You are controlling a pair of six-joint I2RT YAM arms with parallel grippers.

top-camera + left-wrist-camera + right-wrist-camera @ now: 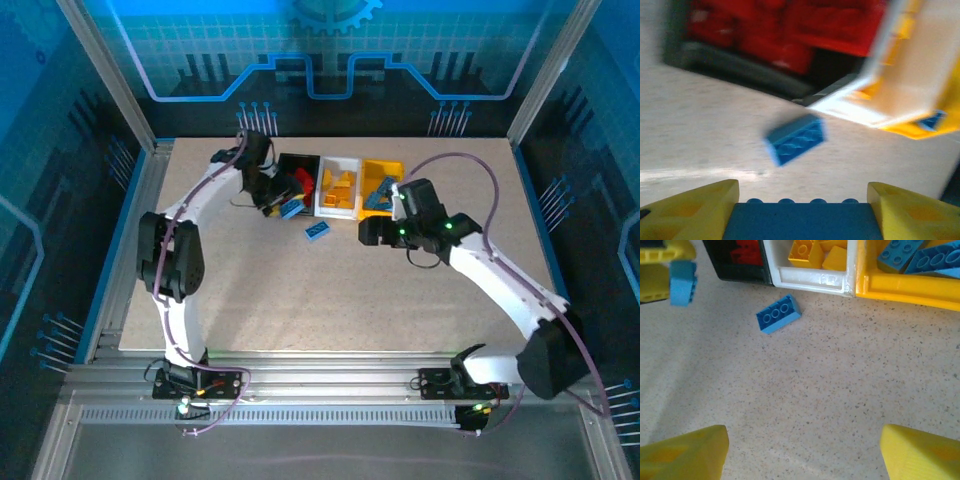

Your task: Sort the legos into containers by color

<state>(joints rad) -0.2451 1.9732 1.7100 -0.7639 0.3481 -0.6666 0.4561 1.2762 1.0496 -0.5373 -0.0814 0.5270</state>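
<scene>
No word, number or brand can be read anywhere in these views. The back wall (200,40) carries only a drawn sign, part of a pale-blue gear (337,12) above angular, circuit-like lines, with no letters in it. On the near wall of the white bin (805,276) sits a small glossy mark that may be moulded lettering, but it is too faint to make out.

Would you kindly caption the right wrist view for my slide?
Open right gripper faces blue brick before white bin; left gripper holds second brick.
</scene>
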